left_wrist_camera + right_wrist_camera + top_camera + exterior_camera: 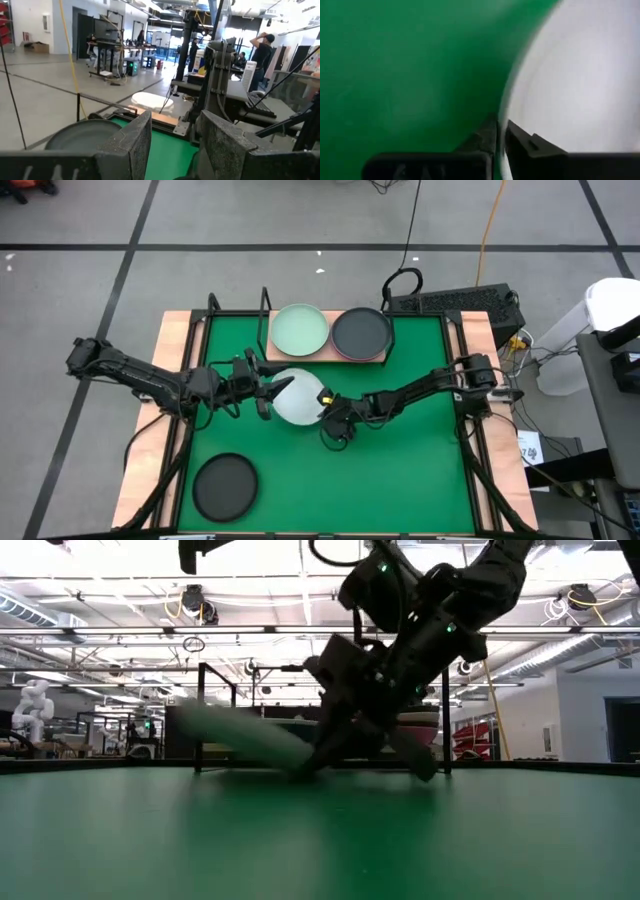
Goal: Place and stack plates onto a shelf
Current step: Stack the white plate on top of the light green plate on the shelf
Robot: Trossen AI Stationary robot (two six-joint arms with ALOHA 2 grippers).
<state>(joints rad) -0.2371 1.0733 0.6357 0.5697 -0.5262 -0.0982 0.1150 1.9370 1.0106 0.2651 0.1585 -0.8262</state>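
Observation:
A white plate sits mid-mat, tilted in the low view with its left side raised. My right gripper is shut on its right rim. My left gripper stands part open high above the plate's left side, fingers level with nothing between them. The shelf at the far middle carries a pale green plate and a dark plate. My right gripper pinches the white plate's rim on its right side between its two fingers, one finger outside over the mat and the other over the plate's inside. It comes slanting down from the table's right. The plate is tilted, its held side low near the mat.
A black plate lies flat on the green mat near the front left corner. Black rods rise at the shelf's left end. The mat's right and near parts hold free room. A keyboard lies beyond the table's far right corner.

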